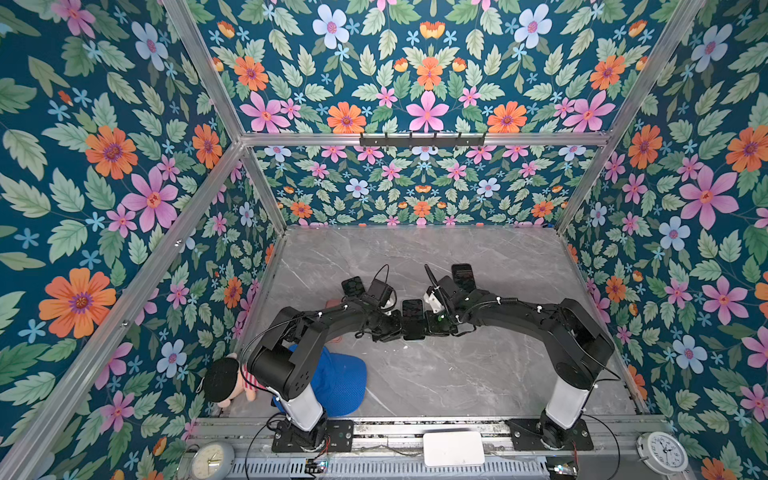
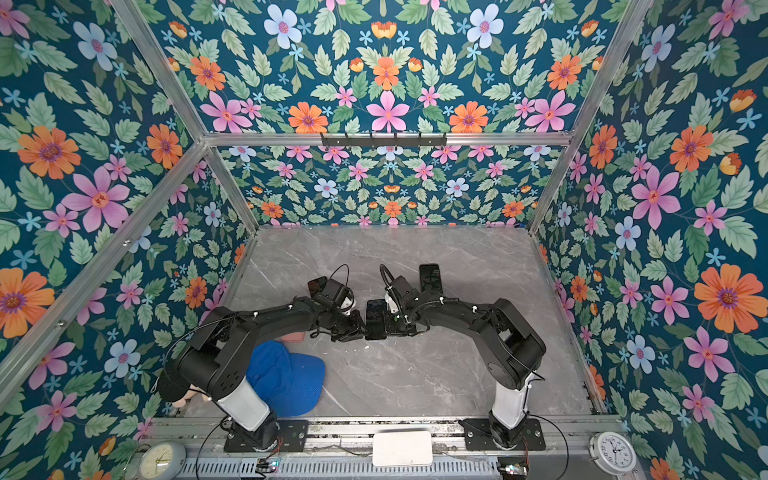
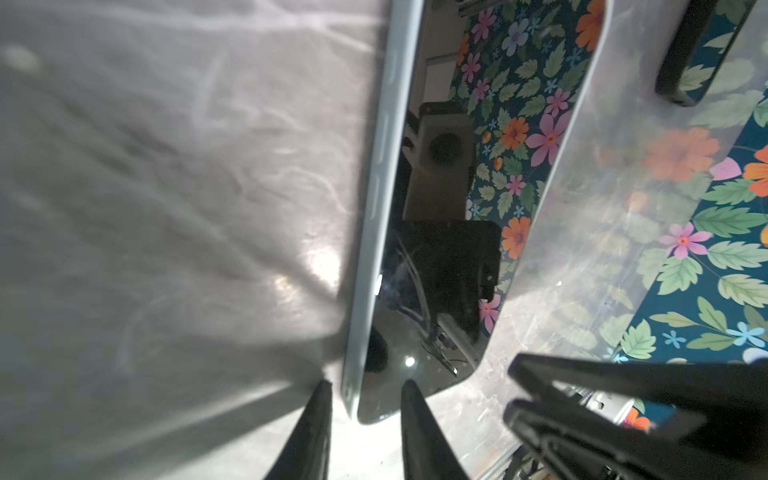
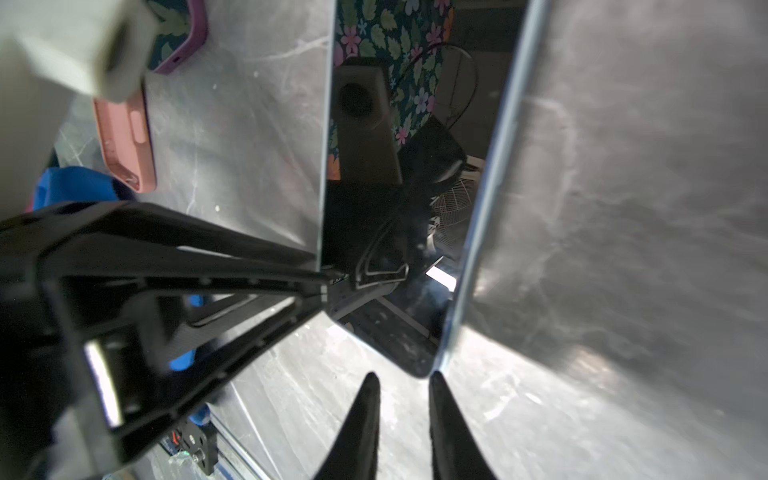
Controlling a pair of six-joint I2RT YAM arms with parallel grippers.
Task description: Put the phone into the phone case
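The phone (image 1: 412, 318) shows a glossy mirror-like face, the table (image 1: 457, 374) polished marbled stone, the cap (image 1: 340, 382) mesh cloth.

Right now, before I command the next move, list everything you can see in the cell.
phone: 1, dark screen, pale edge, table centre
spare phones: 2, black, farther back
cases: 2, pink and purple, left of the phone
cap: 1, blue, front left
doll: 1, dark-haired, front left corner
clocks: 2, grey and white, front corners
box: 1, white, front rail
hook rail: 1, black, back frame
table: 1, grey marble
left gripper: 1, black, open at the phone's corner
right gripper: 1, black, open at the phone's corner
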